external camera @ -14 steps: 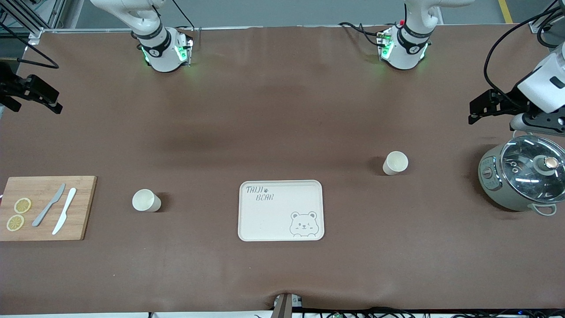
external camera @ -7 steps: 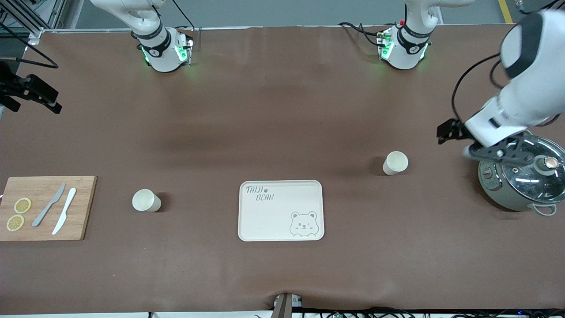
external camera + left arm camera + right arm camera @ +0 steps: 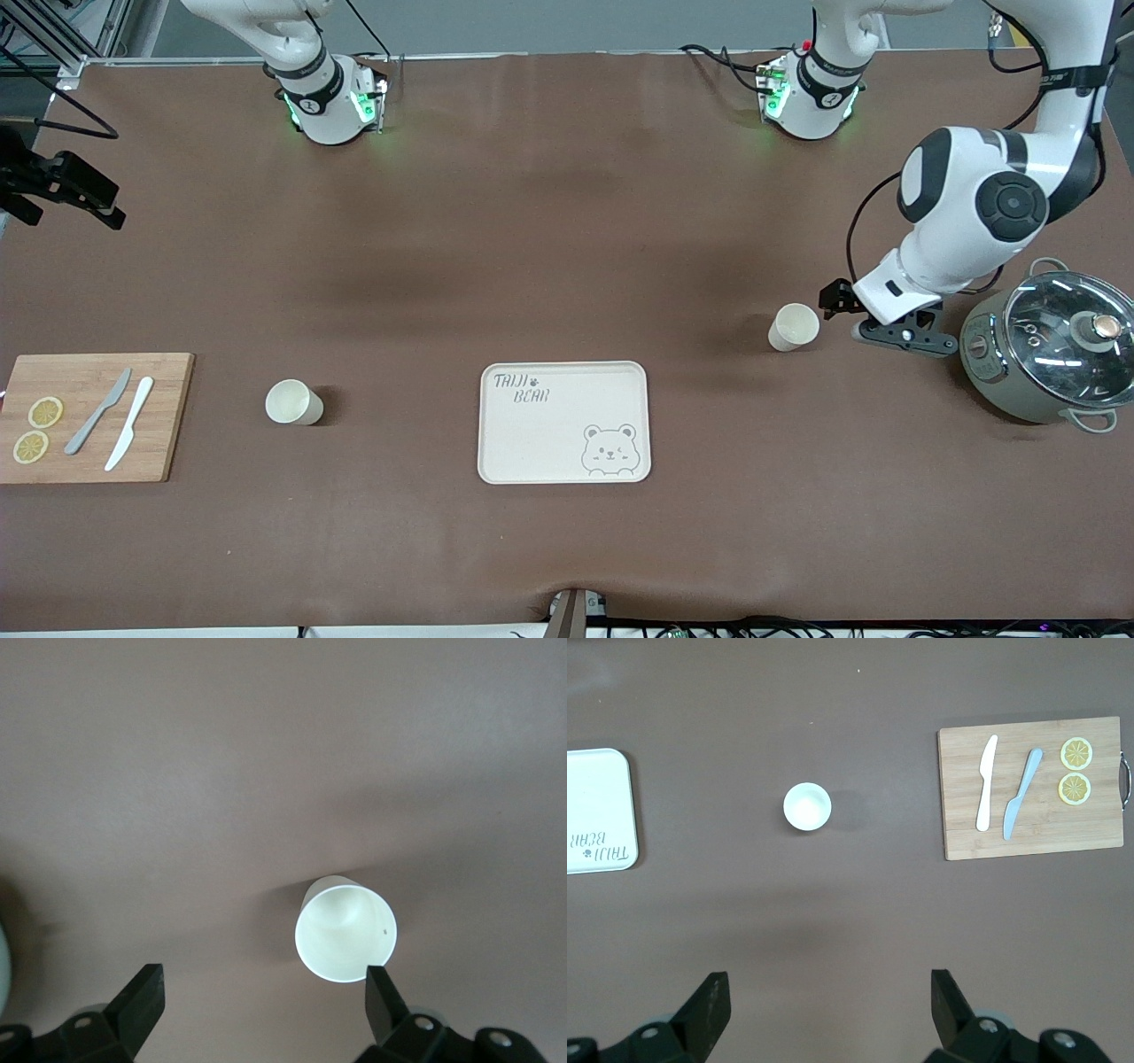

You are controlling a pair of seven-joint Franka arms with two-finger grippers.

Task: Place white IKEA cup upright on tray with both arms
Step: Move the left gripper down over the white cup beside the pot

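Front view first: the tray (image 3: 564, 423) sits mid-bench, bare. There are two white cups, both upright on the bench and neither on the tray: one cup (image 3: 793, 326) toward the left arm's end, the other cup (image 3: 292, 401) toward the right arm's end, between the tray and a cutting board (image 3: 93, 416) with two knives and lemon slices. The left tool (image 3: 846, 310) is still well above the bench, coming down toward the first cup, between it and a lidded pot (image 3: 1050, 347). The right tool (image 3: 62, 188) hangs over the bench edge and waits.

Left wrist view: left tool (image 3: 264, 1003) spread wide, holding nothing, the cup (image 3: 345, 932) close to one finger (image 3: 383, 997).

Right wrist view: right tool (image 3: 830, 1005) also spread and empty, high above the bench; cup (image 3: 807, 806), board (image 3: 1030, 787) and a tray (image 3: 598, 811) corner show below.
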